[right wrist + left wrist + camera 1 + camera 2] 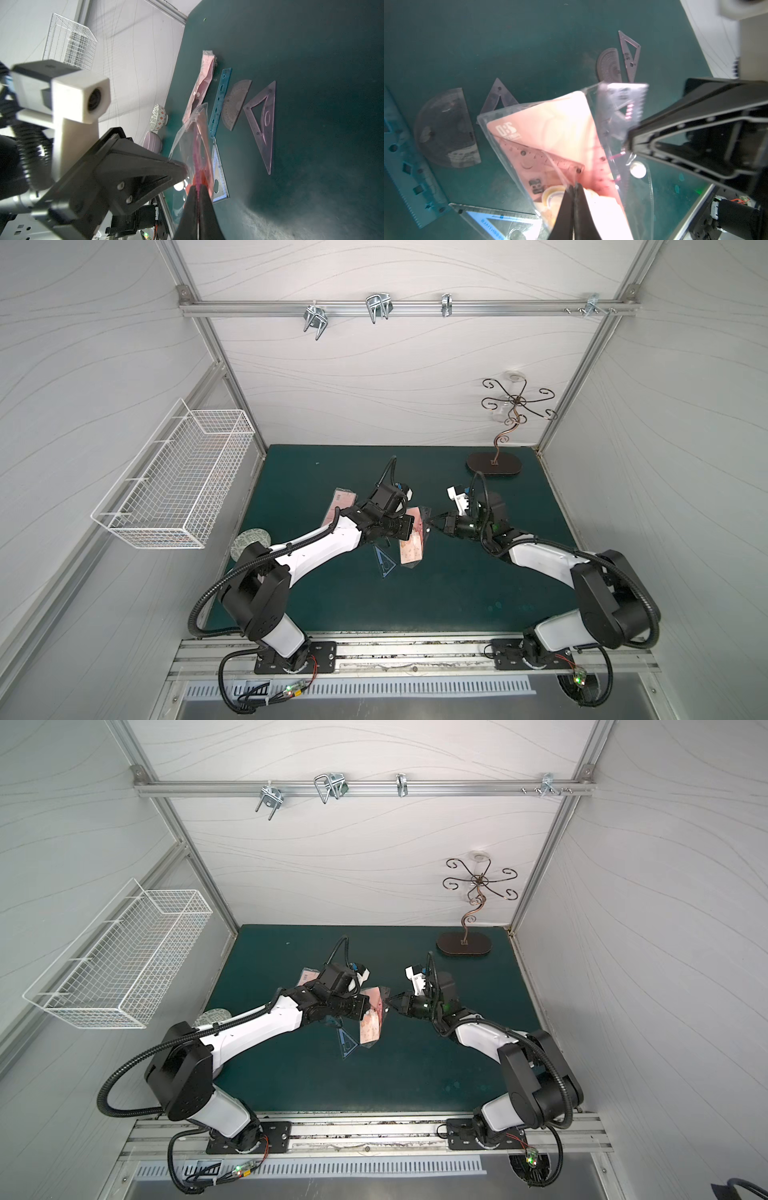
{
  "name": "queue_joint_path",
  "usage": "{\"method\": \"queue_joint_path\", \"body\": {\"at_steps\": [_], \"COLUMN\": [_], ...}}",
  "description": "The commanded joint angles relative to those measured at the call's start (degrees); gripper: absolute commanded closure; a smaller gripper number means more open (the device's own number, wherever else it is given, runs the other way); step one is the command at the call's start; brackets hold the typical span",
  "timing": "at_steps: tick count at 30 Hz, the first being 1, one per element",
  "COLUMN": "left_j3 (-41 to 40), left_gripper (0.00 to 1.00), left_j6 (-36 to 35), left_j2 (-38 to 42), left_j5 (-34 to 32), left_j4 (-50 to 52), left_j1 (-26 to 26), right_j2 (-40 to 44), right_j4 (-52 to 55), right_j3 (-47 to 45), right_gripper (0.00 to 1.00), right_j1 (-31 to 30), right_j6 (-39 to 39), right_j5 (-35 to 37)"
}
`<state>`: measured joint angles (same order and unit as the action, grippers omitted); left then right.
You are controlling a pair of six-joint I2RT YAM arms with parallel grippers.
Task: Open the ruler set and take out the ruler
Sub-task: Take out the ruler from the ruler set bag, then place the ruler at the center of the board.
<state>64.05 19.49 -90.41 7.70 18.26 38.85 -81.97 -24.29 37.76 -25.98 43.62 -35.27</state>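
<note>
The ruler set, a clear pouch (412, 549) (370, 1029) with a pink card inside, hangs between both arms above the green mat. My left gripper (574, 188) (369, 1009) is shut on the pouch's clear film. In the left wrist view the pouch (550, 128) gapes open, its snap button undone. My right gripper (196, 187) (432, 524) is shut on a translucent pink ruler (629, 104) that sticks out of the pouch mouth. The right wrist view shows that ruler (197, 158) edge-on. A small set square remains inside against the card.
On the mat lie a blue ruler (220, 99), a protractor (234, 104), a pink triangle (264, 120), a blue set square (384, 564) and a second pink pouch (340, 506). Bowls (159, 117) stand at the left edge. A hook stand (494, 464) is far right, a wire basket (174, 485) on the left wall.
</note>
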Motion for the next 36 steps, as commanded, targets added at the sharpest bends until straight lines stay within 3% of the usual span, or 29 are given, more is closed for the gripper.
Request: {"method": "queue_joint_path", "body": {"at_steps": [1,14,20,23,26,28,32,36], "left_j3": [0.20,0.11,-0.06,0.06,0.37,0.61,1.37,1.08], "left_gripper": [1.00,1.00,1.00,1.00,1.00,1.00,1.00,1.00], "left_j6": [-0.76,-1.28,-1.36,-1.54,-1.92,-2.08,-2.00,-1.98], "left_j2": [0.43,0.15,0.76,0.85,0.83,0.56,0.02,0.66], "left_j5": [-1.99,-2.38,-2.53,-2.48,-2.23,-1.93,-1.50,-1.20], "left_j4": [0.61,0.57,0.46,0.55,0.42,0.24,0.52,0.97], "left_j1": [-0.58,-0.60,-0.55,-0.56,-0.58,-0.53,-0.61,-0.46], "right_j2": [2.73,9.99,12.09,11.19,5.48,0.29,-8.45,-18.70], "right_j4": [0.19,3.34,13.32,21.05,32.70,33.06,35.08,38.21], "right_j3": [-0.31,-0.92,-0.16,1.66,7.75,10.30,17.12,26.89], "right_gripper": [1.00,1.00,1.00,1.00,1.00,1.00,1.00,1.00], "right_j1": [1.04,6.35,15.08,19.39,19.48,19.24,13.71,11.53], "right_j6": [0.03,-0.57,-4.24,-10.29,-19.34,-19.84,-23.01,-26.91], "right_j5": [1.85,0.64,-4.53,-7.75,-6.89,-8.34,1.26,2.64]}}
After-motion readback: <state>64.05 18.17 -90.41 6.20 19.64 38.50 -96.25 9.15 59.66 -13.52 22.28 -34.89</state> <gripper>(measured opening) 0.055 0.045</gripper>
